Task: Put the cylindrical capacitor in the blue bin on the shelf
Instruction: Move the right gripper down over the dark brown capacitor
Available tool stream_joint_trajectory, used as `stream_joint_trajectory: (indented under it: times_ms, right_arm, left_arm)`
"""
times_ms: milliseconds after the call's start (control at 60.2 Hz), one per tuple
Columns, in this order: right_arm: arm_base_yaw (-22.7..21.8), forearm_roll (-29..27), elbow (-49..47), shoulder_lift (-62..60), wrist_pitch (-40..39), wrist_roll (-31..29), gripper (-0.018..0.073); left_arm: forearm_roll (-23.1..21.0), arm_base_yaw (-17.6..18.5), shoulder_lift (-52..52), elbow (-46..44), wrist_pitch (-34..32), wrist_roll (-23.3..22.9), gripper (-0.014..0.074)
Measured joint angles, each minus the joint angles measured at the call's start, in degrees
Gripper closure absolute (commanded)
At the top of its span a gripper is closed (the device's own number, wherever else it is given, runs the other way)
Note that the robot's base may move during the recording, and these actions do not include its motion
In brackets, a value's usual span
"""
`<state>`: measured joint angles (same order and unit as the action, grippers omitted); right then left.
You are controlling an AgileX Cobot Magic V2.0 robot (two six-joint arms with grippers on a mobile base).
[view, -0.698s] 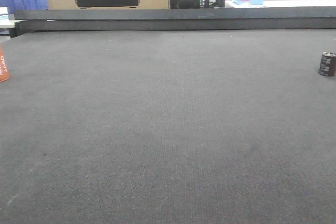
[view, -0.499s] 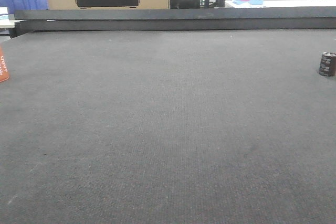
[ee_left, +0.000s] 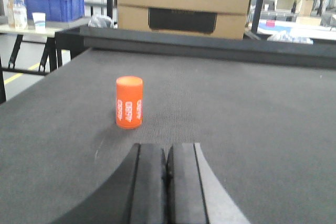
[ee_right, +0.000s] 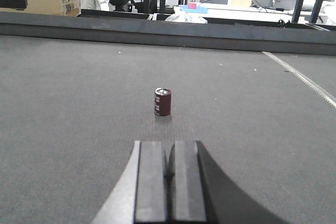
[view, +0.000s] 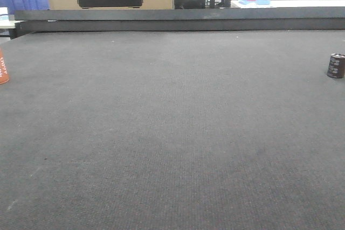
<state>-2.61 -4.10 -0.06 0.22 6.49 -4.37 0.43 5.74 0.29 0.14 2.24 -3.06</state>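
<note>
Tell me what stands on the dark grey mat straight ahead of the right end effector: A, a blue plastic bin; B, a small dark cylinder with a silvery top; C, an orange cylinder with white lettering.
B: the right wrist view shows the small dark cylindrical capacitor upright just beyond the closed right end effector.

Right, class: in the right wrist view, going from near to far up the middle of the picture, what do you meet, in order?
right gripper → capacitor → dark rail along the table's far edge → pink box on the white table behind.
</note>
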Motion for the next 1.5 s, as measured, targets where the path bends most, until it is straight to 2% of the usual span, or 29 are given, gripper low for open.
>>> stream_joint_trajectory:
  times_ms: [316, 449, 532, 615, 665, 731, 864, 931, 964, 1130, 1180, 1396, 1496]
  right_arm:
    - [0.00, 0.00, 0.11, 0.00, -3.46, 0.00, 0.0721]
    - [0.00, -0.56, -0.37, -0.08, -8.41, 0.00, 0.0721]
    - [0.00, -1.47, -4.77, -0.08, -4.89, 0.00, 0.0721]
    - [0.00, -1.72, -11.67, -0.22, -0.48, 0.00, 0.0701]
    - [0.00, -1.85, -15.76, -0.23, 1.65, 0.00, 0.0645]
    - [0.00, -1.95, -20.56, 0.15, 3.51, 0.00, 0.0521]
    - [0.00, -1.95, -28.21, 4.43, 5.39, 0.00, 0.0148]
    - [0.00, -1.95, -30.66, 7.81, 5.79, 0.00, 0.0018]
    - [0.00, -1.95, -31.61, 9.98, 5.92, 0.00, -0.0017]
    - [0.00, -2.06, -32.35, 17.93, 5.31, 0.00, -0.0010]
    - [0.00, -2.06, -32.35, 20.29, 4.61, 0.00, -0.0010]
    - [0.00, -2.06, -31.97, 30.55, 3.42, 0.00, -0.0010]
    - [0.00, -2.06, -29.67, 36.66, 0.15, 0.00, -0.0010]
  left_arm:
    - [-0.08, 0.00, 0.00, 0.00, -11.40, 0.00, 0.0707]
    - [-0.08, 0.00, -0.02, -3.52, -10.15, 0.00, 0.0707]
    - [0.56, 0.00, 0.27, -9.42, -6.56, 0.00, 0.0707]
    - [1.86, 0.00, 2.16, -15.87, -0.28, 0.00, 0.0694]
    - [2.68, 0.00, 4.03, -19.55, 3.25, 0.00, 0.0654]
    - [3.30, 0.00, 6.27, -23.87, 6.89, 0.00, 0.0572]
    - [4.04, 0.00, 12.38, -31.33, 13.37, 0.00, 0.0343]
    - [4.04, 0.00, 15.32, -34.18, 15.43, 0.00, 0.0243]
    - [4.15, 0.00, 16.70, -35.39, 15.86, 0.00, 0.0191]
    - [4.04, 0.21, 21.64, -37.47, 16.86, 0.00, 0.0015]
    - [3.76, 0.65, 22.41, -37.46, 17.18, 0.00, -0.0014]
    - [2.64, 2.61, 23.90, -37.46, 17.41, 0.00, -0.0012]
    - [2.30, 2.72, 23.99, -37.46, 17.55, 0.00, -0.0012]
